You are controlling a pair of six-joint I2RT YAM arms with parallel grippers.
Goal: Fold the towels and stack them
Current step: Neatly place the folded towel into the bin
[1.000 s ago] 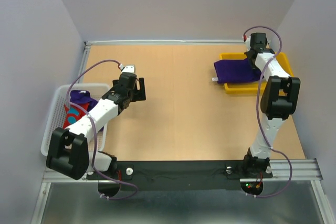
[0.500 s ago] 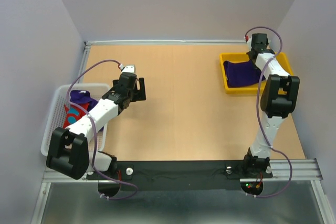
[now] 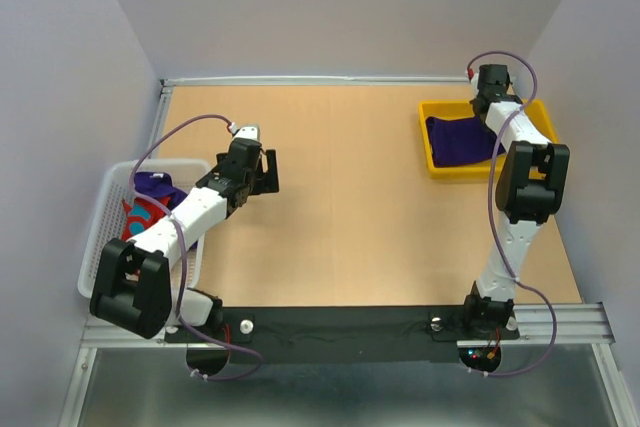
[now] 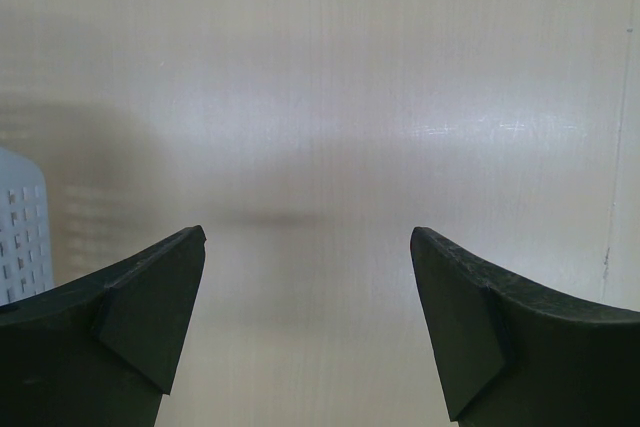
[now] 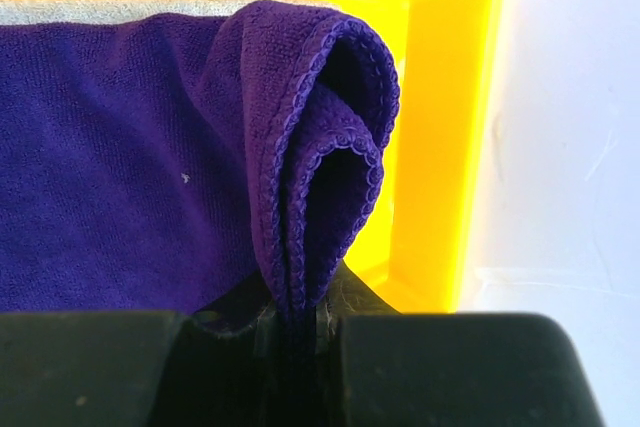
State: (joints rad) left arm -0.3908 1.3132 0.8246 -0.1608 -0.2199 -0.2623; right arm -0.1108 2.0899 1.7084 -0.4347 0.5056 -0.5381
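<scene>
A deep purple towel [image 3: 460, 142] lies in the yellow tray [image 3: 433, 169] at the back right. My right gripper [image 3: 490, 115] is shut on that towel's doubled, scalloped edge [image 5: 320, 147], pinched at my right gripper [image 5: 297, 312] in the wrist view. A strip of grey towel [image 5: 100, 10] shows beyond the purple one. Another purple towel [image 3: 152, 187] and a red towel with light-blue marks [image 3: 138, 219] lie crumpled in the white mesh basket [image 3: 105, 209] at the left. My left gripper [image 3: 266, 171] hangs open over bare table, with nothing between the fingers [image 4: 150, 297].
The tray's far wall [image 5: 440, 97] stands close to the right side wall. The basket's corner [image 4: 20, 227] sits just left of my left gripper. A raised metal rim [image 3: 300, 80] borders the table's back edge.
The purple towel, which overhung the tray's left edge a second ago, has been drawn rightward and now lies inside the tray. My left arm has barely shifted.
</scene>
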